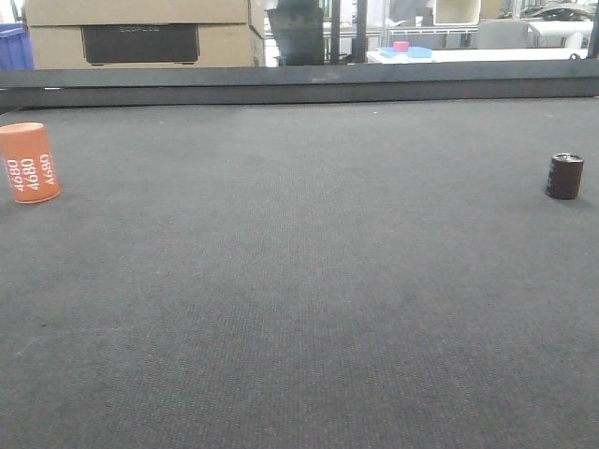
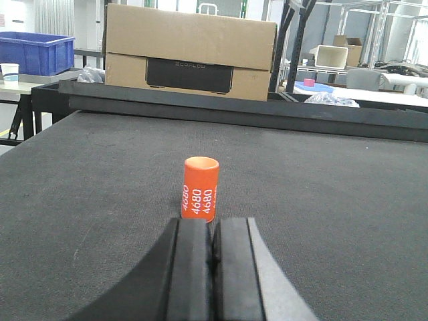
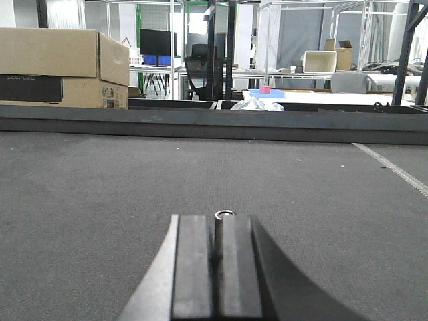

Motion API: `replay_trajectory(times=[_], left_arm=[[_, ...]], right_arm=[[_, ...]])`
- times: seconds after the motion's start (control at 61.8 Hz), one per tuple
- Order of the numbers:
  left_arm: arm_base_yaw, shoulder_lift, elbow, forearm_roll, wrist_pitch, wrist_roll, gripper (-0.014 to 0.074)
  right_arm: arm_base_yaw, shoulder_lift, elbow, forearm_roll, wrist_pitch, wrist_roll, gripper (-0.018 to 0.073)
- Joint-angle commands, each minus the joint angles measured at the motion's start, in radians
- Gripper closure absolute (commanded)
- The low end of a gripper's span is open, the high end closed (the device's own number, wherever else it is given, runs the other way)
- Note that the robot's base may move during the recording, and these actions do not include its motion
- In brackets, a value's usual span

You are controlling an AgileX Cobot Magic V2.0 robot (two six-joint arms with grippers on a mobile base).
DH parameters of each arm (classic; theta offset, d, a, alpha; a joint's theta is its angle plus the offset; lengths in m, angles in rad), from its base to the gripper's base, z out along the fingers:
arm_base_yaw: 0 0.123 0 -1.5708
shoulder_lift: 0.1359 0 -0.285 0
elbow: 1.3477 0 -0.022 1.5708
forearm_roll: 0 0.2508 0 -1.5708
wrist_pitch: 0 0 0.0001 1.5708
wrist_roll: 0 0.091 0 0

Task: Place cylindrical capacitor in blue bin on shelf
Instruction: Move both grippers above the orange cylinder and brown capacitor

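The cylindrical capacitor (image 1: 564,176), small, dark and upright, stands alone on the dark mat at the far right of the front view. In the right wrist view only its grey top rim (image 3: 225,214) shows, just past the tips of my right gripper (image 3: 215,222). That gripper is shut with nothing between its fingers. My left gripper (image 2: 214,226) is also shut and empty, and points at the orange "4680" cylinder (image 2: 200,188) a short way ahead of it. Neither gripper appears in the front view. The shelf and its blue bin are at the upper left of the left wrist view.
The orange cylinder (image 1: 28,162) stands at the mat's far left. A raised dark ledge (image 1: 299,89) runs along the table's far edge. Behind it sit a cardboard box (image 1: 140,33) and the blue bin (image 2: 37,53) on its shelf.
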State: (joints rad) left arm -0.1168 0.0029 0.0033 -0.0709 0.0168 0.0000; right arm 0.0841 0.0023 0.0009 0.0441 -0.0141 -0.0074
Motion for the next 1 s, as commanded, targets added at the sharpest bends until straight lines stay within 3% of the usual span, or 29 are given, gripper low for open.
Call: replay_trajectory(times=[0.0,0.745,0.874,0.988], left_arm=[[0.002,-0.003,-0.003,-0.007,-0.017,0.000,0.0707],[0.002,-0.003,-0.003,0.006,-0.032,0.000,0.0707],[0.002,-0.003,-0.010,-0.004,-0.017,0.000,0.0707],[0.002,-0.003,-0.108,0.008,0.066,0.000,0.0707]], right_arm=[[-0.005,-0.002,-0.001,0.003,-0.017,-0.001,0.0727],[-0.005,-0.002,-0.001,0.001,-0.043,-0.001,0.0727],[-0.003,-0.002,-0.012,0.065,-0.062,-0.001,0.0727],[-0.003,-0.002,-0.093,0.110,0.033,-0.001,0.0727]])
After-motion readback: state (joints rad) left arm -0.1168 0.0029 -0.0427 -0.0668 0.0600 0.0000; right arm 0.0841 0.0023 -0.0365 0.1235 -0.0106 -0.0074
